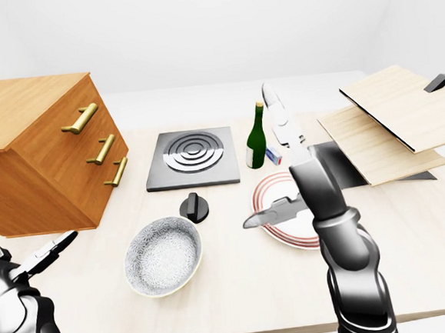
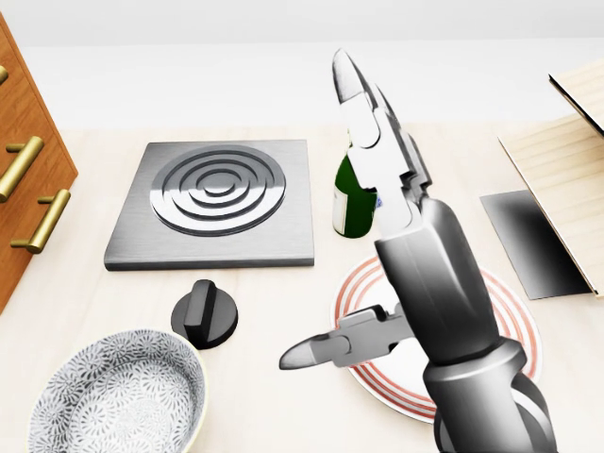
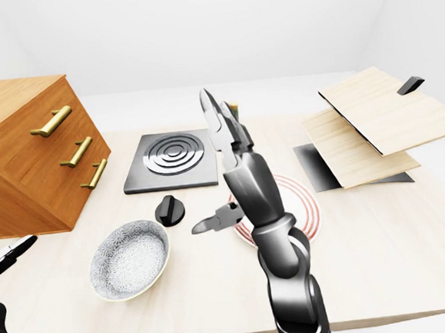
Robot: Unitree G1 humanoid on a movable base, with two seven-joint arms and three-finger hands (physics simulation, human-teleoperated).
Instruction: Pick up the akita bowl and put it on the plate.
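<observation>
Above the plate [image 1: 288, 215] your right hand [image 2: 377, 179] hangs with fingers spread wide, thumb jutting toward the left of the head view, gripping nothing. Your left hand [image 1: 41, 258] sits low at the left edge of the left-eye view, fingers apart, empty. Your bowl [image 1: 163, 256] rests on the table [image 1: 241, 304], left of the plate and just below the black knob [image 1: 195, 207], untouched. Risk, as a judgement: swinging the right arm across could clip the green bottle [image 1: 257, 137] standing just beyond the plate, or nudge the knob; a shallow pinch on the rim may let the bowl slip
</observation>
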